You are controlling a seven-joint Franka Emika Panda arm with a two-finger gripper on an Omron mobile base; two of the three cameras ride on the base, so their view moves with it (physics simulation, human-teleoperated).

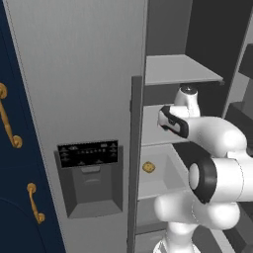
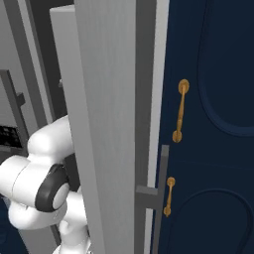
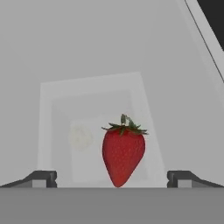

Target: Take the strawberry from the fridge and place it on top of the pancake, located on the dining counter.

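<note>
A red strawberry (image 3: 123,151) with green leaves lies on a light-grey shelf inside the fridge (image 1: 79,74). In the hand view my gripper (image 3: 112,178) is open right in front of it. Its two dark fingertips (image 3: 43,177) stand wide on either side of the berry and touch nothing. In the left base view my arm reaches past the open side of the fridge onto a middle shelf (image 1: 150,123), and the hand itself is visible at the end of the arm. The pancake and the dining counter are out of view.
A small round golden-brown food item (image 1: 148,167) sits in the bin below the shelf. The opened fridge door (image 2: 104,124) stands close on the arm's right. Navy cabinets with gold handles (image 2: 181,111) flank the fridge. The dispenser panel (image 1: 89,153) is on the shut left door.
</note>
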